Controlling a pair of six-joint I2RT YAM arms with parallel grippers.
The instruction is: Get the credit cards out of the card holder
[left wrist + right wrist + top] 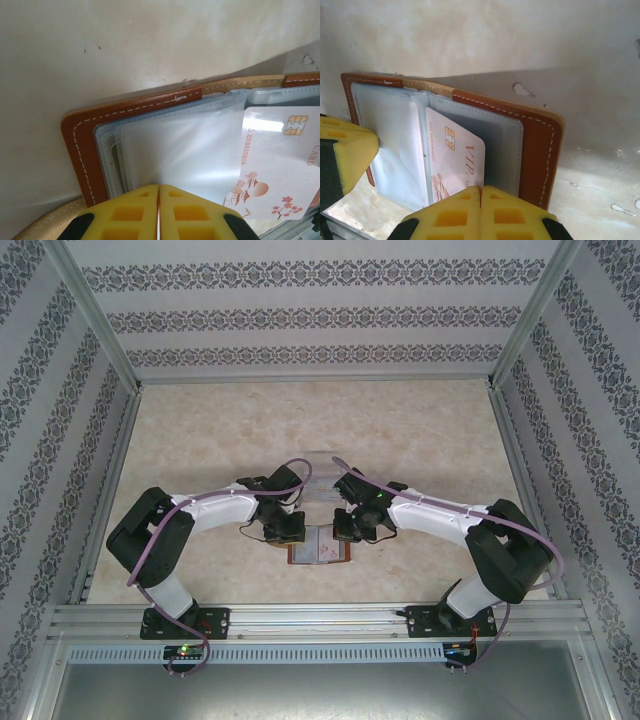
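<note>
Wallet lies open on the table, near its front edge. Our left gripper is closed over the clear sleeves; our right gripper is closed at the lower edge of 1 pale card sitting in a sleeve.

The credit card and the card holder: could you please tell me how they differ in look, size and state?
The credit card is pale with a gold chip and print; the card holder is reddish-brown leather with white stitching. The credit card is smaller and sits among clear sleeves; the card holder lies open on the table. Both are rectangular.
</note>
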